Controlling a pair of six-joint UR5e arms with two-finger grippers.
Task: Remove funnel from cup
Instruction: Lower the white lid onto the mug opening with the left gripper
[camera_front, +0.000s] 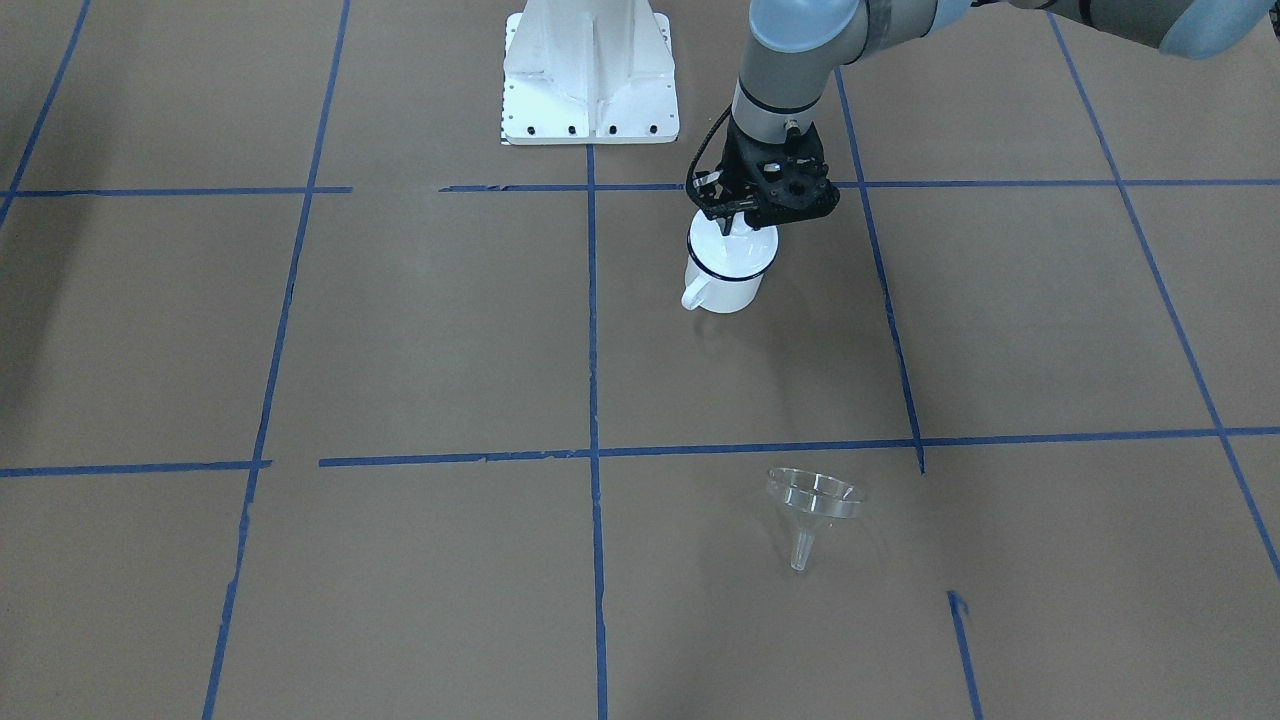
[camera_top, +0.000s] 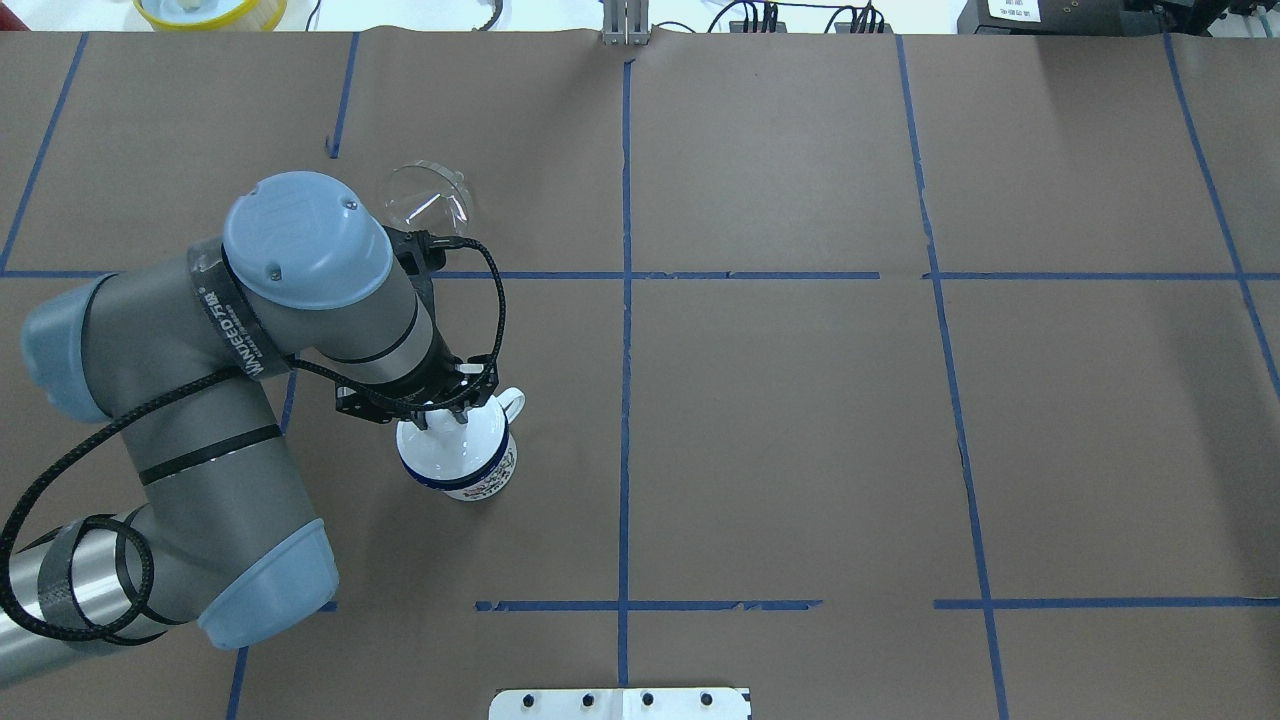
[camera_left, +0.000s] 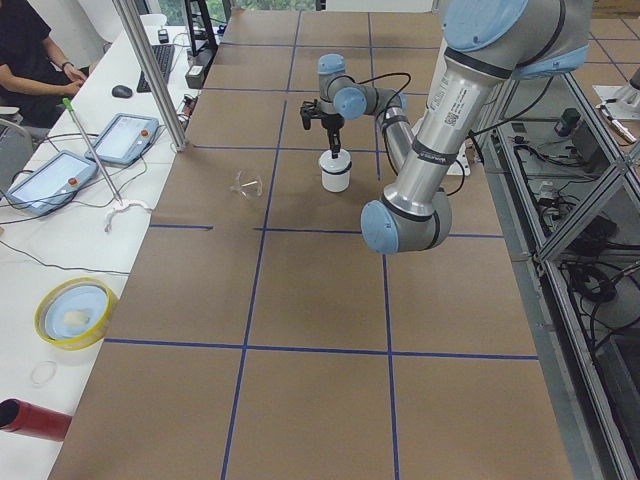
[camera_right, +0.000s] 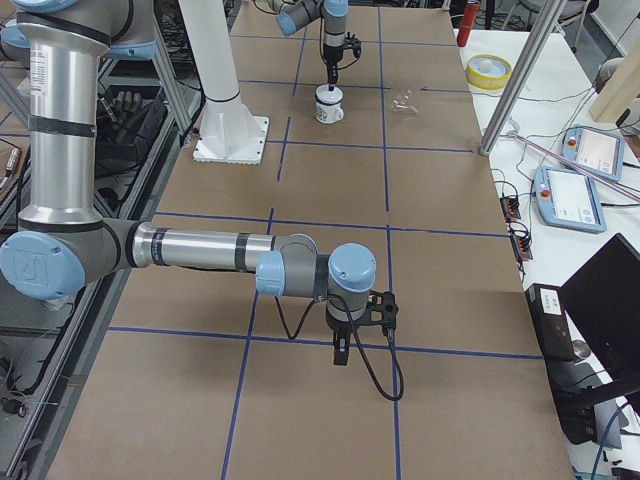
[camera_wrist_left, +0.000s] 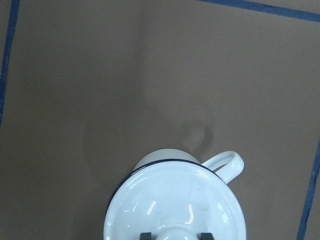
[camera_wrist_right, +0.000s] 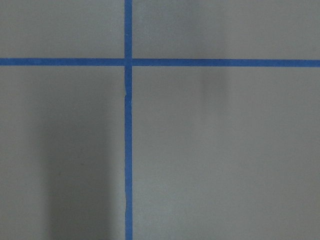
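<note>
The clear funnel (camera_front: 812, 500) lies on its side on the brown table, apart from the cup; it also shows in the overhead view (camera_top: 425, 197). The white cup (camera_front: 728, 280) with a dark blue rim stands upright, handle (camera_wrist_left: 226, 164) to the side. A white knobbed lid (camera_wrist_left: 175, 205) covers the cup's mouth. My left gripper (camera_front: 735, 222) is straight above the cup, its fingers (camera_wrist_left: 146, 236) closed against the lid's knob. My right gripper (camera_right: 340, 355) hangs over bare table far from both; I cannot tell whether it is open or shut.
The white robot base (camera_front: 590, 75) stands behind the cup. Blue tape lines cross the brown table. A yellow-rimmed dish (camera_top: 210, 10) sits beyond the far edge. Operator tablets (camera_left: 50, 180) lie on the side bench.
</note>
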